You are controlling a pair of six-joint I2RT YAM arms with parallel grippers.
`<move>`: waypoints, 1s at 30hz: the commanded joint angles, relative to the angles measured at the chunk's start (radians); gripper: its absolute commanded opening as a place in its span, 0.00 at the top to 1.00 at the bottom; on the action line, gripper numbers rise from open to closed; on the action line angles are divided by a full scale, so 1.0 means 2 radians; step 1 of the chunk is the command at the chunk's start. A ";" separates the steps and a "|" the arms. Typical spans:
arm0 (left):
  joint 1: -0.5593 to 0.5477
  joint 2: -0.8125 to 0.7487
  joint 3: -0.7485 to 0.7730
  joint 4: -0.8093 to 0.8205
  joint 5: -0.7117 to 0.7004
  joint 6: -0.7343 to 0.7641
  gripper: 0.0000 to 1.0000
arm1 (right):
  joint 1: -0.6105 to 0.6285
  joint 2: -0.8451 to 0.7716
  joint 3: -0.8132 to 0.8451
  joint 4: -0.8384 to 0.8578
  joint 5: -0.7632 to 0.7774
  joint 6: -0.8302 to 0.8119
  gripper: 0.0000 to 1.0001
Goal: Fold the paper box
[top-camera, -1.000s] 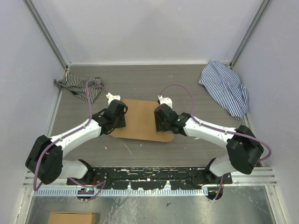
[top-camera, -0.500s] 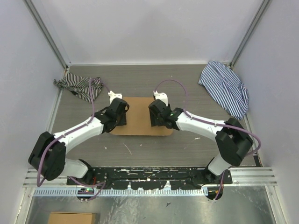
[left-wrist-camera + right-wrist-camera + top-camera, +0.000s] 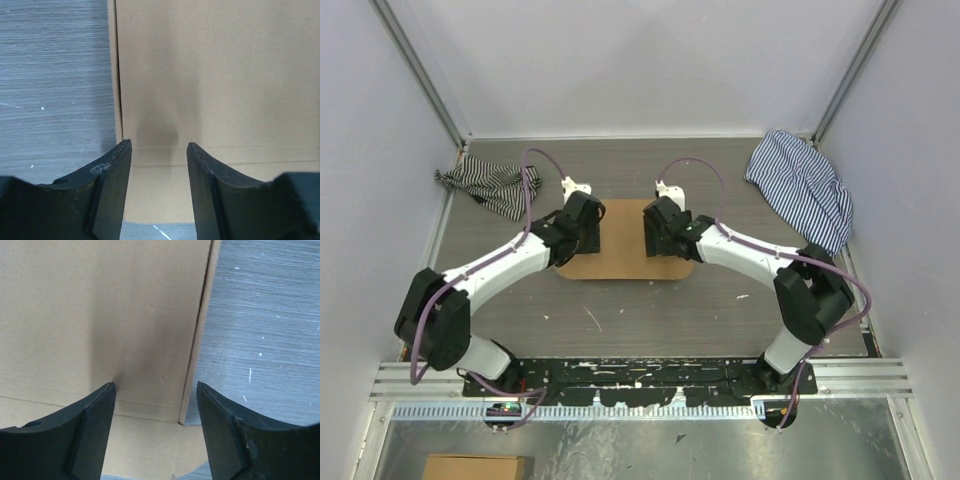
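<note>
Since a second ago, both arms have reached farther from their bases toward 12 o'clock. The paper box (image 3: 623,250) has slid the same way, so its near edge now sits farther up the desk (image 3: 620,320). Both sets of jaws have widened too.

The left jaws stand spread with nothing between them, over the box's 9 o'clock edge. One fingertip (image 3: 112,170) sits at the edge line and the other (image 3: 205,175) is above cardboard. The right jaws are spread wider, also empty, and straddle the 3 o'clock edge. You cannot tell from these close wrist views whether any tip presses the cardboard.

The box lies flat at mid-desk between the two sets of jaws. It is plain brown, with a crease level with the fingertips, a thin strip along each side edge and a small notch where the crease meets the 3 o'clock edge. Farther off, a dark striped cloth (image 3: 485,185) rests at 10 o'clock and a blue striped cloth (image 3: 800,190) at 2 o'clock.
</note>
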 commanded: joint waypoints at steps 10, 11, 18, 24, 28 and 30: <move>0.014 -0.248 -0.137 -0.016 -0.044 -0.013 0.15 | -0.013 -0.196 -0.104 0.043 -0.163 0.039 0.20; 0.015 -0.261 -0.163 0.016 -0.042 -0.014 0.14 | -0.013 -0.202 -0.112 0.052 -0.176 0.038 0.20; 0.016 -0.240 -0.203 0.079 -0.031 0.011 0.13 | -0.002 -0.203 -0.121 0.023 -0.070 0.037 0.00; 0.016 -0.226 -0.192 0.090 -0.037 0.014 0.13 | -0.001 -0.175 -0.128 0.026 -0.068 0.057 0.00; 0.016 -0.212 -0.187 0.101 -0.040 0.020 0.13 | 0.000 -0.139 -0.118 0.023 -0.067 0.060 0.00; 0.016 -0.198 -0.183 0.101 -0.032 0.022 0.13 | 0.000 -0.127 -0.116 0.021 -0.068 0.062 0.00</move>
